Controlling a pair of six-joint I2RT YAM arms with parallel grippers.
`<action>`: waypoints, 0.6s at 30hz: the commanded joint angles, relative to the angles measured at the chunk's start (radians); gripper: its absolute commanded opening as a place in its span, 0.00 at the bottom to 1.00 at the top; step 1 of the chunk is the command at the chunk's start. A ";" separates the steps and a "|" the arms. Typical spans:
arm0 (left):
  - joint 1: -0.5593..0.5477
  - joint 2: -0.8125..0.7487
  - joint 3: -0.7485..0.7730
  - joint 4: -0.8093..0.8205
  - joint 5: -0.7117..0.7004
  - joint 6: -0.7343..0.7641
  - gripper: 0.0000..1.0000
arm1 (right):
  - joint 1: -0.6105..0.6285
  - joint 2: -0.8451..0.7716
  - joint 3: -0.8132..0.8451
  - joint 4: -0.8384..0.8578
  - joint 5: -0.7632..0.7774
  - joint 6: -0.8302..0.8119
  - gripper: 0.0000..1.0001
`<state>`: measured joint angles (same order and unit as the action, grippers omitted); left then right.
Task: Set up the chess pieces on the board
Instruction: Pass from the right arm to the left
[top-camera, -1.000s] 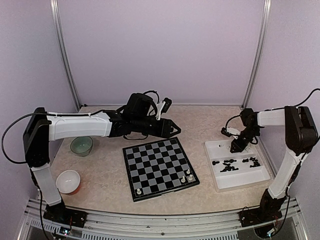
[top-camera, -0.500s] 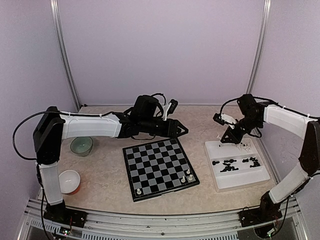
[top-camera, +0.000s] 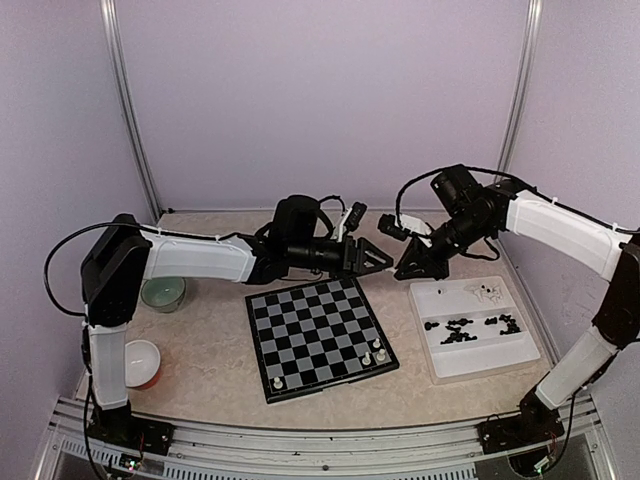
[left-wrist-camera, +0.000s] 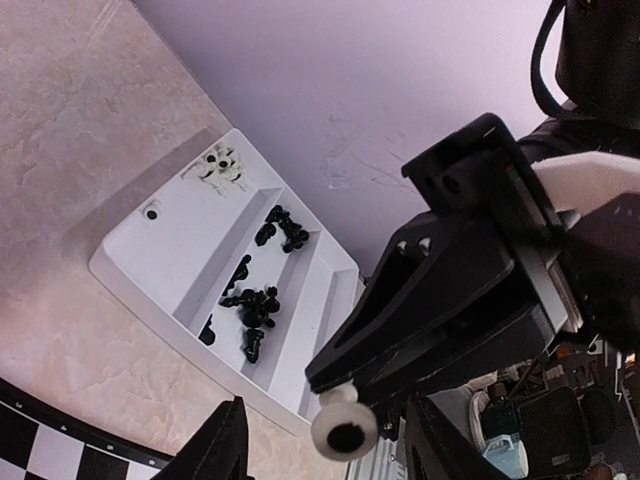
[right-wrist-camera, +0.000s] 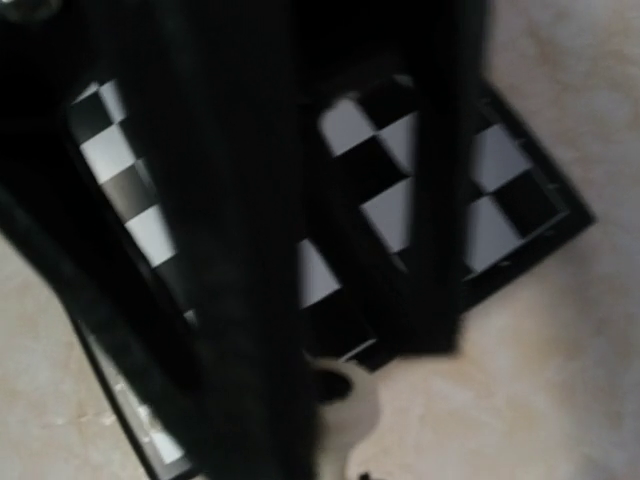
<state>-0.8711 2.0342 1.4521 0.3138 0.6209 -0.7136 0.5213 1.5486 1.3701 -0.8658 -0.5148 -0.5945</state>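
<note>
Lying mid-table: board (top-camera: 320, 340), bearing only a few white pieces (top-camera: 380, 354) near its front edge. Sitting right of it: tray (top-camera: 470, 362), holding black pieces (top-camera: 458, 328) in its middle compartments and a white cluster (top-camera: 490, 292) at the far corner. Meeting beyond the board's far corner: right gripper (top-camera: 407, 270) pinching one cream piece (left-wrist-camera: 343, 430), left gripper (top-camera: 384, 262) with fingers (left-wrist-camera: 225, 450) spread, probably receiving a handover.

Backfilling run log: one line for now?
right gripper: shut on cream-white chess piece | left gripper: open, facing it | black-grey checked chessboard: few pieces
</note>
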 joint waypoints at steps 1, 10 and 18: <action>-0.009 0.033 0.015 0.080 0.057 -0.052 0.53 | 0.035 0.019 0.023 -0.042 0.010 -0.011 0.07; -0.006 0.048 0.003 0.094 0.087 -0.082 0.42 | 0.037 0.020 0.023 -0.030 0.046 -0.002 0.07; -0.003 0.045 -0.016 0.131 0.106 -0.099 0.21 | 0.039 0.028 0.031 -0.027 0.047 -0.005 0.08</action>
<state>-0.8753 2.0697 1.4467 0.3878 0.6952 -0.8051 0.5495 1.5616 1.3746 -0.8875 -0.4747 -0.6006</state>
